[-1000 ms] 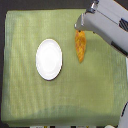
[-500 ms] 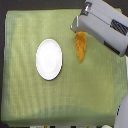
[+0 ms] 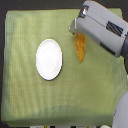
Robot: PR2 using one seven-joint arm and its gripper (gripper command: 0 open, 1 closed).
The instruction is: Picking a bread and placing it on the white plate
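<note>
The bread is a narrow golden-orange loaf lying lengthwise on the green cloth, to the exterior view's right of the white plate. The round plate has nothing on it. My gripper sits at the end of the big grey arm coming in from the upper right. It is over the bread's far end and hides that end. The fingers are dark and blurred against the loaf, so I cannot tell whether they are open or shut, or whether they touch it.
A green cloth covers the whole table. A pale rounded part of the robot shows at the lower right corner. A dark strip beyond the cloth's far edge runs along the top of the view.
The arm has moved toward the exterior view's left and covers more of the bread's far end. The bread and the plate have stayed where they were.
</note>
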